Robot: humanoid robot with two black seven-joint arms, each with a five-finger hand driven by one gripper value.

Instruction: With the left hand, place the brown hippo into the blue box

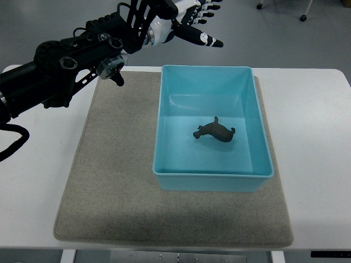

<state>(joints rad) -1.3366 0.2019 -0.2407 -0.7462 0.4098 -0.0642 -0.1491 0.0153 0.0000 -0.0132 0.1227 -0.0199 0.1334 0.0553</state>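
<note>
From the picture's left edge the left arm (60, 68) reaches up and across, black and jointed, over the far left corner of the white worktop (318, 137). A black cable (13, 143) loops down beside it at the left edge. The arm ends in the left robot hand (192, 22), white and black, which hangs in the air beyond the far rim of the box, its fingers (205, 39) spread apart and stretched out, holding nothing.

A grey-brown mat (109, 181) covers the middle of the worktop. On the mat, toward its right side, stands the blue box (211, 183), an open rectangular tub with plain walls. Inside it, on the bottom and a little right of centre, lies the brown hippo (215, 131), a small dark figure with its head toward the left; it touches none of the box walls. Nothing else lies in the box.

No brand, label or readable writing shows on the box, the mat or the hippo. The right arm does not show.
</note>
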